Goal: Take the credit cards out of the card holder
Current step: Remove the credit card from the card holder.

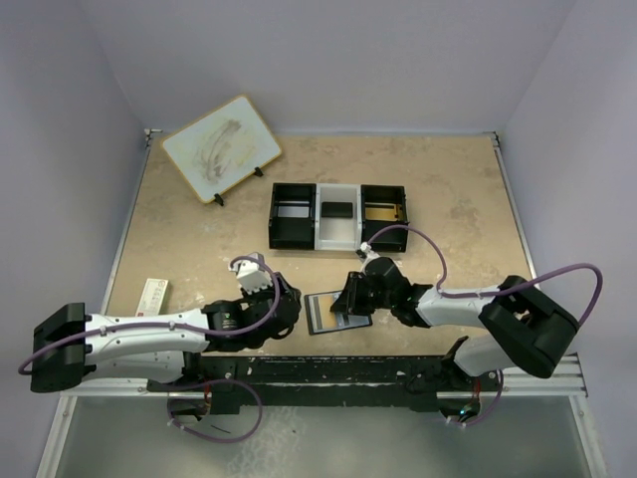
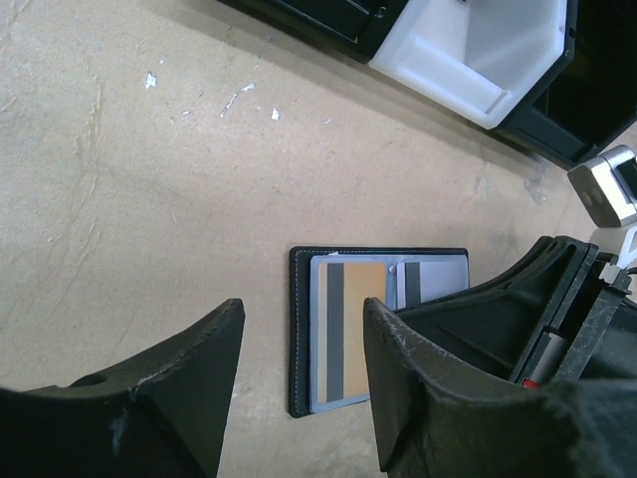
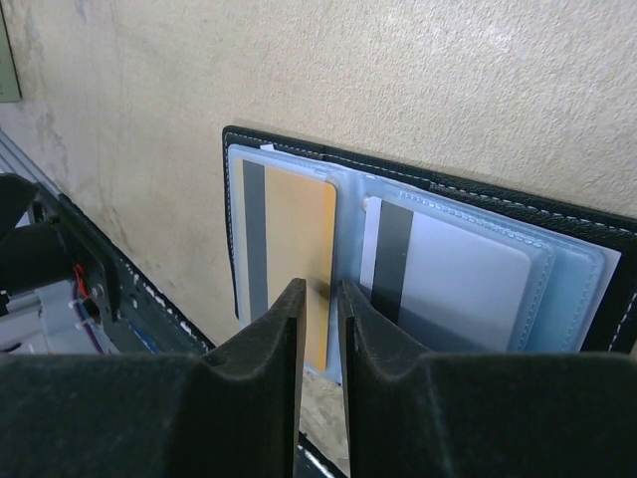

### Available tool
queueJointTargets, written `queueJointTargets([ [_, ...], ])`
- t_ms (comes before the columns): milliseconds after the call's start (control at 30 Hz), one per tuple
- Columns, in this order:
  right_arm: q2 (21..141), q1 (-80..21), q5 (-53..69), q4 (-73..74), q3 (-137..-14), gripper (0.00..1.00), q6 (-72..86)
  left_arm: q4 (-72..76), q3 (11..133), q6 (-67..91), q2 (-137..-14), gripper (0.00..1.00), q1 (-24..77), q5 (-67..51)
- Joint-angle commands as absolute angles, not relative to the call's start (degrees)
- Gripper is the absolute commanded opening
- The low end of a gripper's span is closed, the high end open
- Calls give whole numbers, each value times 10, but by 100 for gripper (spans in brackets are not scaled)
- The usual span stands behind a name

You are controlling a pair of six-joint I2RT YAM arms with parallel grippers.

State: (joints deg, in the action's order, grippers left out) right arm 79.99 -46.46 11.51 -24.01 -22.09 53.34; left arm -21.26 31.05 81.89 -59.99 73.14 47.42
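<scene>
Card holder (image 2: 300, 339) is lying wide open on the table (image 1: 199, 229) near the front edge, with an orange card (image 3: 294, 249) and a pale card (image 3: 458, 279) sitting side by side in its clear pockets. Right gripper (image 3: 320, 299) is hanging right over it, fingers nearly together at the orange card's edge, can't tell if it's actually pinching. Left gripper (image 2: 304, 311) is hovering just beside it, fingers spread, holding nothing.

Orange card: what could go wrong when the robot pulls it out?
1. The right end effector, jaws nearly together, sits at the edge of the orange card, by the clear sleeve; it might pinch the sleeve too and drag the card holder along.
2. The left end effector hangs open, apparently not pinning the card holder, so it could slide or lift.
</scene>
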Motion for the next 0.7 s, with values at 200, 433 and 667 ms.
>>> queueJointTargets([
  [200,816,-462,116,-287,-203,21,557,-76,315,728,-676,40,731,396],
  [433,813,-462,117,-296,-197,18,568,-63,357,716,-785,27,731,362],
  [667,815,-462,120,-306,-190,21,579,-28,356,698,-826,17,731,332],
])
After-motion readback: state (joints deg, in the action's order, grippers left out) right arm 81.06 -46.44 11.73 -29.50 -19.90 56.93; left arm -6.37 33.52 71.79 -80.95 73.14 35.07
